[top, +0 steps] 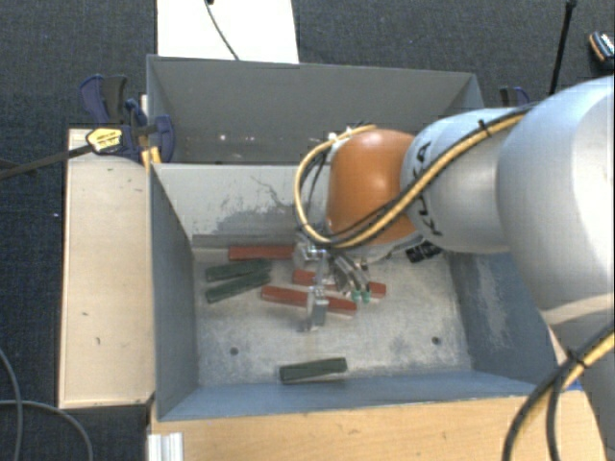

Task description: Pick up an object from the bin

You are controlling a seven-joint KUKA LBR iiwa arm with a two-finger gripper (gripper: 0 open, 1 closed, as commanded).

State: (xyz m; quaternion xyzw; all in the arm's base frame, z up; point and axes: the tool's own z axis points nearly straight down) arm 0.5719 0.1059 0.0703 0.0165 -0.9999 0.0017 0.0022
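Bin [173, 286]: grey metal, flat bars strewn on its floor
Arm [538, 190]: reaches in from the right, orange cover [370, 176] at the wrist
Gripper [317, 313]: low over mid-floor, tip among the red-brown bars; open or closed, cannot tell
Red-brown bars [284, 295]: loose cluster mid-bin, directly beneath it; one more nearer the back wall
Green bars [235, 279]: two side by side at left; lone green bar [312, 371] near the front wall

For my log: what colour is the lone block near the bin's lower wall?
Dark green block, camera view.
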